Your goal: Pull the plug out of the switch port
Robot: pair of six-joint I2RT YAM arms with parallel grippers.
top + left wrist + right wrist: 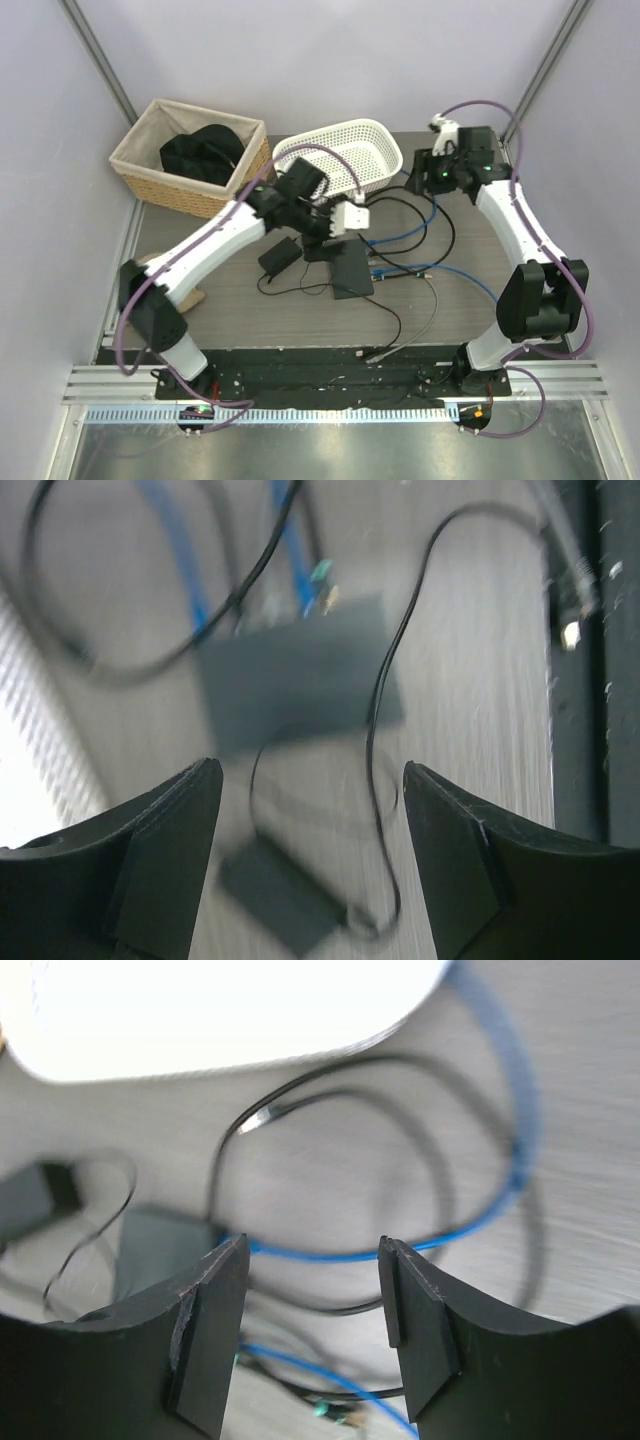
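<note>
"Top external view: where is the flat matte-black rectangular switch (352, 272)?"
"On the grey wood-grain table (470, 310), just ahead of and below the left gripper (310, 775). That gripper's fingers are spread wide, with nothing between them."
"And the right gripper (312, 1250)?"
"Spread too, empty-handed, with the switch well off to its left. A thin blue cable (480, 1210) curves on the table beyond its fingertips. Blur hides whether a plug sits in a port."
</note>
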